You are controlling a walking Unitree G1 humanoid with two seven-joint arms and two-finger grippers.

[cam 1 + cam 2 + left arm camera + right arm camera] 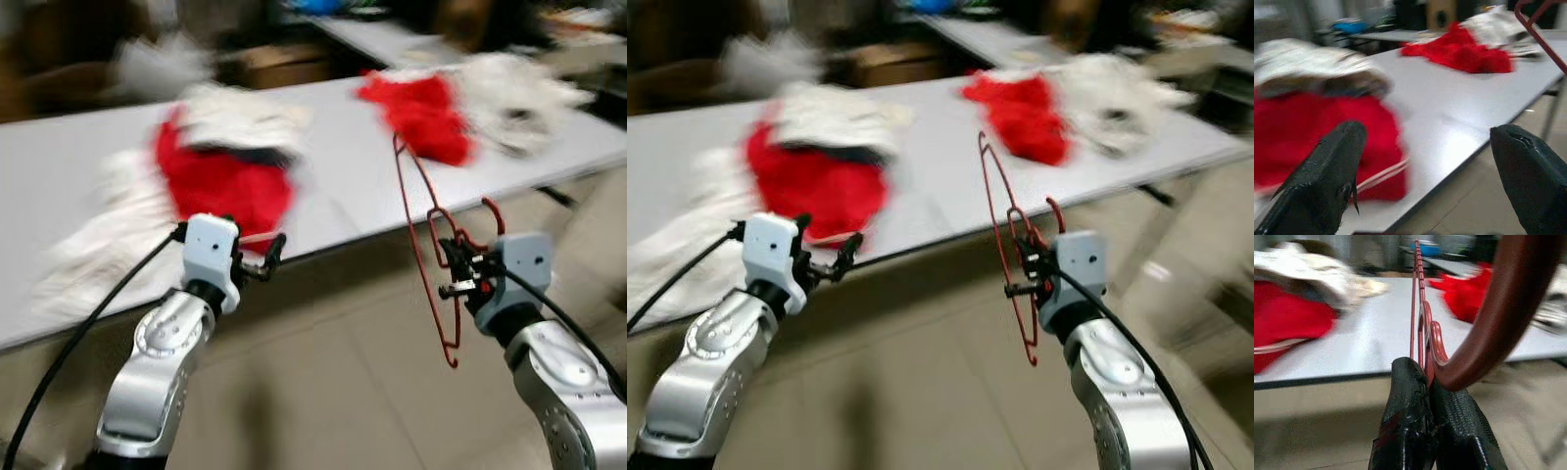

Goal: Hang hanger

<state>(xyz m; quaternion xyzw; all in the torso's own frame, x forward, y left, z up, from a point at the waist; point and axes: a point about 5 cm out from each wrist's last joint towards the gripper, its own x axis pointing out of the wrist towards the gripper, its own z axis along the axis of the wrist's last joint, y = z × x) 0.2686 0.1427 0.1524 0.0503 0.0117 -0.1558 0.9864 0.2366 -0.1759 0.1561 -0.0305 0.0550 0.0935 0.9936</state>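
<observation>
Carrying the red hanger (431, 245) pinched in the right gripper (460, 279) fingers, left gripper (266, 257) fingers spread wide and empty beside the counter (333, 186); next, probably locate a rail.

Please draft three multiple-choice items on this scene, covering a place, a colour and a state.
1. Where do the clothes lie?
A. on the floor
B. on the table
C. on a chair

2. What colour is the hanger?
A. blue
B. white
C. red

3. How do the right gripper's jaws stand?
A. shut on the hanger
B. wide open, holding nothing
C. shut on a garment

Answers:
1 B: the clothes are piled on the table.
2 C: the hanger is red wire.
3 A: the right gripper pinches the hanger, while the left gripper is open.
</observation>
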